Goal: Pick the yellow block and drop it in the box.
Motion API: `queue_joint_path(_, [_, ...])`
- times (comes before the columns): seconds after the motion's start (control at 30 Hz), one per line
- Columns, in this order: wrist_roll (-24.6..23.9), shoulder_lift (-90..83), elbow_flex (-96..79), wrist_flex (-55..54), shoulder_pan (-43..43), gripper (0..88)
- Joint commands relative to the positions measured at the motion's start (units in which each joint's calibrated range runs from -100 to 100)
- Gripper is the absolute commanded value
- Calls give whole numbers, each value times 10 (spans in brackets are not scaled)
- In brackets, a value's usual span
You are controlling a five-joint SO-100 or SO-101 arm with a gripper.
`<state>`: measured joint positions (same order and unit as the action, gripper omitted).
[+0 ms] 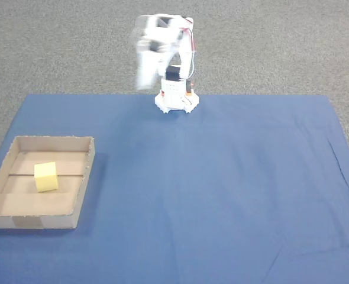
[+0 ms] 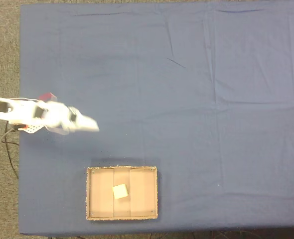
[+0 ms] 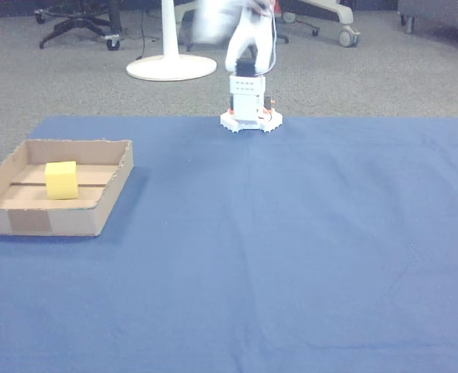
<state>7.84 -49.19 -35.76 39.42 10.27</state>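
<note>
In a fixed view, the yellow block [image 1: 45,177] is seen lying inside the box [image 1: 84,177] at lower left; the blurred gripper [image 1: 144,77] is raised at top centre, its state impossible to tell. In another fixed view, the block [image 2: 119,191] sits mid-box [image 2: 89,194] near the bottom edge. In the other view, block [image 3: 60,179] and box [image 3: 112,194] are found at left on the blue cloth [image 3: 291,233].

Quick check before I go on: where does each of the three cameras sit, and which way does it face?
A fixed view: high, opposite the arm, looking down across the blue cloth; the arm is motion-blurred, base at the far edge.
A fixed view: straight overhead; the arm reaches in from the left.
Other view: low, opposite the arm, office chairs behind it.
All share the box with the block inside.
</note>
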Motion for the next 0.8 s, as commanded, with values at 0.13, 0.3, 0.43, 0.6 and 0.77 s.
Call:
queue_joint_path(0.13, [-31, -424, -574, -30, -161, 2])
queue_joint_path(0.3, [-58, -484, -641, -22, -160, 2])
queue_joint_path(0.43, [-59, -484, -641, 25, -179, 2])
queue_joint_path(0.6, [-54, -484, -641, 59, -167, 2])
queue_joint_path(0.77, [-67, -484, -641, 82, -131, 2])
